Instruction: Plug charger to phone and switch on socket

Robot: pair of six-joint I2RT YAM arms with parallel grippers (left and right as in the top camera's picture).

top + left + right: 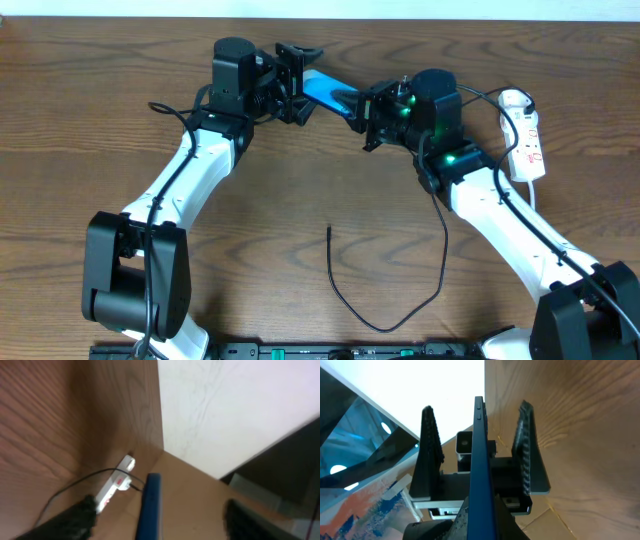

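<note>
Right fingers (366,110) pinch the slim black-framed phone with blue screen (325,90) by one end, clear of the wood-grain table (300,200), up at 12 o'clock. Its long axis runs 10-to-4. Left fingers (427,450), ribbed black pads, are spread either side of its free end, not touching. The thin limp black charger cable (331,255) lies at 6 o'clock, tip toward 12. The narrow white plastic socket strip (525,135) is at 2 o'clock, by the right arm.

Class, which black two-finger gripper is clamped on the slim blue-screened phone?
The right gripper, shut on the phone; the left gripper's fingers stand apart either side of it.
</note>
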